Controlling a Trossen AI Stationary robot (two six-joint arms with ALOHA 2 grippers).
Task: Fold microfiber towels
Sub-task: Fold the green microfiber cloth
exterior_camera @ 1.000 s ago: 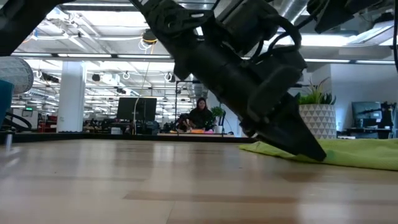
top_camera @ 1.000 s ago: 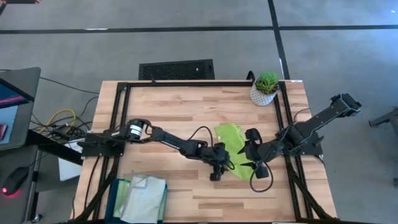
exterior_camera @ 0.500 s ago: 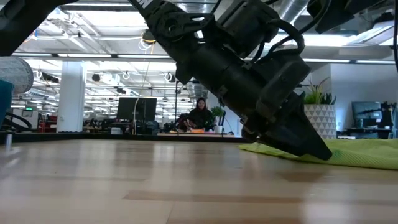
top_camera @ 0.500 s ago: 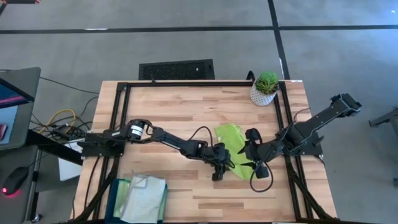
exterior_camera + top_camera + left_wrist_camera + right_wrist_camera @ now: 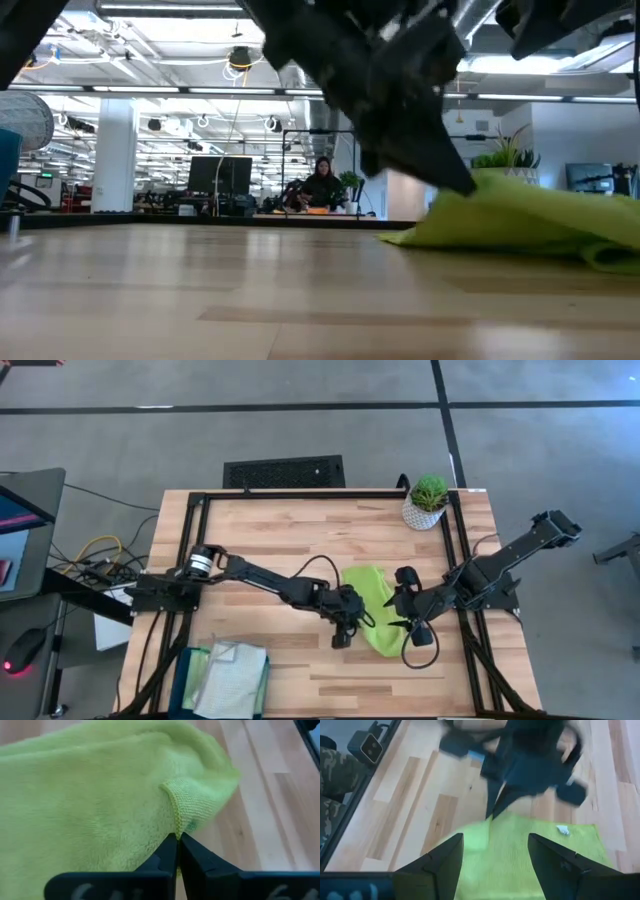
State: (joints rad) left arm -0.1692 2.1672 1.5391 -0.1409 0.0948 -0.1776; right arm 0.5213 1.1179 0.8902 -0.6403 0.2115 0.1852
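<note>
Pinching the lime green towel [image 5: 371, 608] by its hemmed edge, left pincer [image 5: 177, 851] fully closed on the cloth [image 5: 90, 795] and raising that edge off the wooden worktop [image 5: 270, 530], near the middle-right. Draping from the grip in the low view, towel [image 5: 520, 215] otherwise resting on the boards. Hovering just beside the towel's other side, right pincer [image 5: 400, 613] with fingers [image 5: 440, 862] spread wide, gripping nothing. Standing at the far edge, a potted plant [image 5: 427, 500]; sitting at the near-left corner, a teal bin [image 5: 228, 678] with cloths inside.
</note>
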